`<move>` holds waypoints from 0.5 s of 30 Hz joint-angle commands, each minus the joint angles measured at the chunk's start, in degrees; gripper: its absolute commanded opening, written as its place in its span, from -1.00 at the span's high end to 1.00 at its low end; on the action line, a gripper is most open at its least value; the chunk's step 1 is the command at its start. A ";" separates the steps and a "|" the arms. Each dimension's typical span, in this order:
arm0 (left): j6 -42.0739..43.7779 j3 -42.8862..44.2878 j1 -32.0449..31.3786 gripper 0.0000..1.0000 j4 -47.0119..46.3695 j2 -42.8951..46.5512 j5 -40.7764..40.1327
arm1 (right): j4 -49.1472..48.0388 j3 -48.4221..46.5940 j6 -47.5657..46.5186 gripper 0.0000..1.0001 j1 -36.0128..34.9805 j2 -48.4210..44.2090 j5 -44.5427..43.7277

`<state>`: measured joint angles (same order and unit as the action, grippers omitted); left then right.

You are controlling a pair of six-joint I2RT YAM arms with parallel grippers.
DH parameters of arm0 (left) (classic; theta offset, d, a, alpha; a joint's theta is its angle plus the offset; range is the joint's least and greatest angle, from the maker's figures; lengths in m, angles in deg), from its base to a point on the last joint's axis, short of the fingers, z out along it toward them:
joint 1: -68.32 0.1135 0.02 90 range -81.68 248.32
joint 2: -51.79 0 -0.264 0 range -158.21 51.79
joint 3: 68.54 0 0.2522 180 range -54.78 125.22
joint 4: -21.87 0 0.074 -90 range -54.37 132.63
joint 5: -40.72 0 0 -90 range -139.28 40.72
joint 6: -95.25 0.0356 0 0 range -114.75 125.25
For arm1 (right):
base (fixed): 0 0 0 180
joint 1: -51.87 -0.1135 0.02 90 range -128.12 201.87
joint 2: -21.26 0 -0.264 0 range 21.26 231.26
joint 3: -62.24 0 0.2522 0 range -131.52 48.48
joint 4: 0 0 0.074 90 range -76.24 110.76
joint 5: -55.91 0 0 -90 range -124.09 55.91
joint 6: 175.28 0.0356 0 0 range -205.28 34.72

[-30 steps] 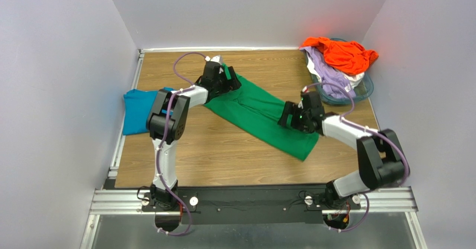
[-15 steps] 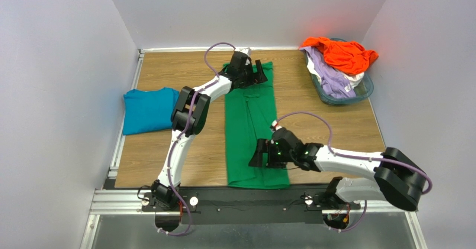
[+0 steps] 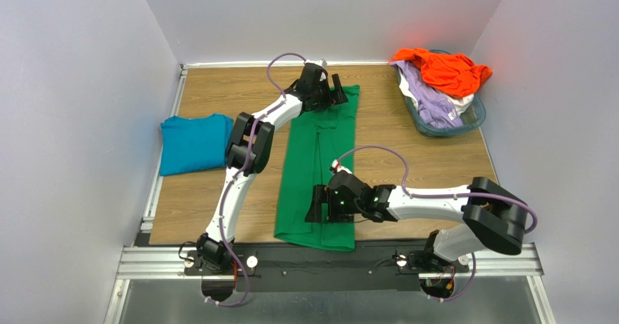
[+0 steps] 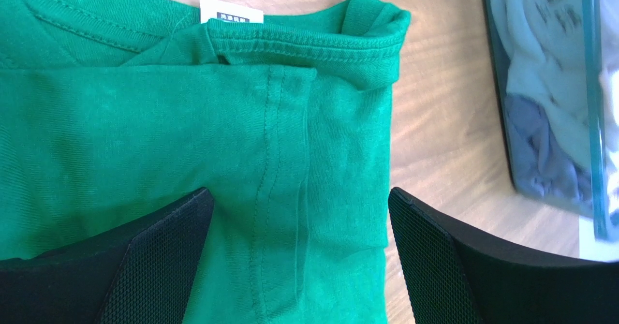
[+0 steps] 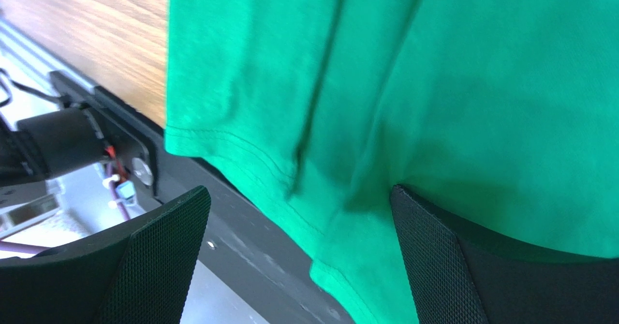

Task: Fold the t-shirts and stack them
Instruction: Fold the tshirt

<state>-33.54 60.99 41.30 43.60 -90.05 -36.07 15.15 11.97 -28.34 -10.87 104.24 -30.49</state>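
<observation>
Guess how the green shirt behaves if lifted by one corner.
Probably floppy: the shirt lies creased, doubled over at its collar. Likely light: the knit looks thin. Its hem drapes over the rail, so a push may slide it off.

So the top cam sits high up behind the two arm bases (image 3: pixel 211 251) and looks down and forward over the whole table (image 3: pixel 218 92), pretty far back. Left wrist cam rides right above its own fingers (image 4: pixel 156 266) and stares almost straight down at the collar end (image 4: pixel 305 37) of the green t-shirt (image 3: pixel 320 157), super close, with a slice of the basket (image 4: pixel 552 106) at the right edge. Right wrist cam is just as close, fingers (image 5: pixel 149 266) low in frame, looking down at the shirt's hem (image 5: pixel 240 153) and the black base plate (image 5: pixel 232 259) at the near edge. All three views share that shirt; the two wrist views catch opposite ends of it.
</observation>
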 commanded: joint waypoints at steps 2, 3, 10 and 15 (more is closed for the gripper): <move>-1.99 3.85 3.46 -0.97 5.92 -4.14 -5.39 | 10.11 0.13 -2.80 -1.00 -0.81 -5.62 -4.72; -2.52 4.29 3.82 -0.97 6.18 -4.41 -5.65 | 10.65 -0.22 -3.16 -1.00 -0.80 -6.94 -4.91; -2.88 10.00 5.32 -0.97 7.50 -6.34 -6.01 | 12.23 0.21 -2.28 -1.00 -0.80 -18.72 -6.93; 0.37 14.74 5.23 -0.97 5.57 -5.12 -2.05 | 12.85 1.18 -0.96 -1.00 -0.80 -25.58 -11.59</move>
<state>-36.10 71.83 47.09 48.69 -95.05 -40.00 25.69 12.12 -30.24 -11.19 82.31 -36.31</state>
